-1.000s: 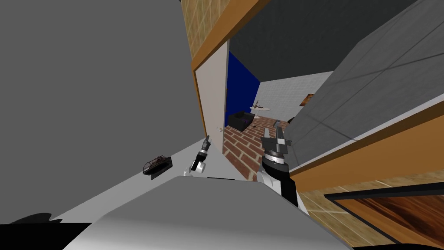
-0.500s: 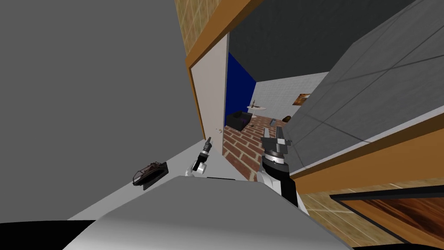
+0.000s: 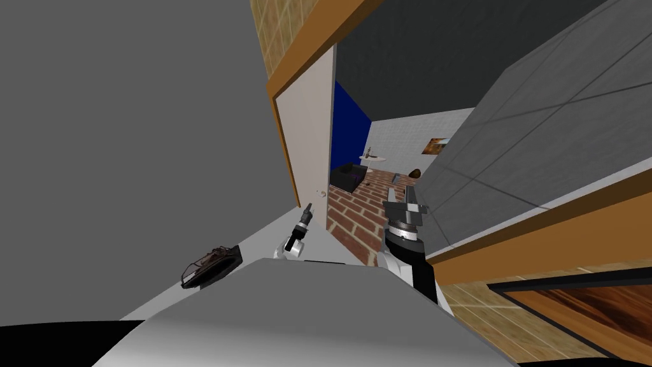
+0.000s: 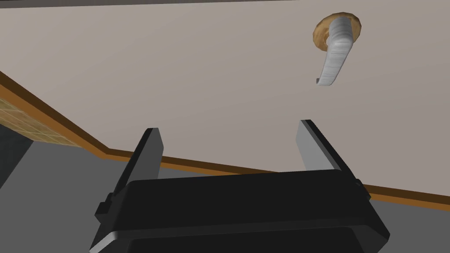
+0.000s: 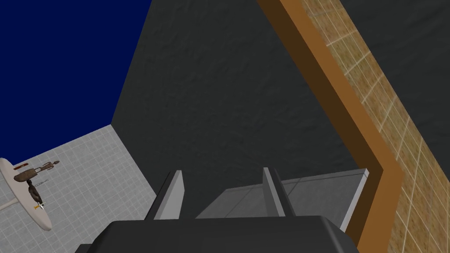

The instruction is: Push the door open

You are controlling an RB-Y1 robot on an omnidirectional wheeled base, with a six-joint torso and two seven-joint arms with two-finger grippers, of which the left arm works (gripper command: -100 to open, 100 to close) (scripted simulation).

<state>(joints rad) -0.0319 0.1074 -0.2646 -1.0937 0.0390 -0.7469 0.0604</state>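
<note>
The door (image 3: 309,127) is a pale beige panel in a brown frame (image 3: 283,146), standing ajar with a room visible past its free edge. Its small lever handle (image 3: 323,192) sits low on the panel. My left gripper (image 3: 309,208) is just below that handle, close to the door face. In the left wrist view the beige door (image 4: 176,74) lies right ahead, the grey lever handle (image 4: 334,55) is beyond one fingertip, and the left gripper (image 4: 228,131) is open and empty. My right gripper (image 3: 401,193) is held up in the doorway gap; the right gripper (image 5: 222,184) is open and empty.
A grey wall (image 3: 127,127) runs along my left, with a dark tray of shoes (image 3: 210,267) on the floor beside it. A grey slab-like wall (image 3: 541,127) crowds the right. Through the gap lie a brick floor (image 3: 356,216), a dark sofa (image 3: 349,177) and a round white table (image 3: 371,158).
The whole head picture has shifted, so I have moved; the door panel now looks wider. My left gripper has crept a little closer to the door.
</note>
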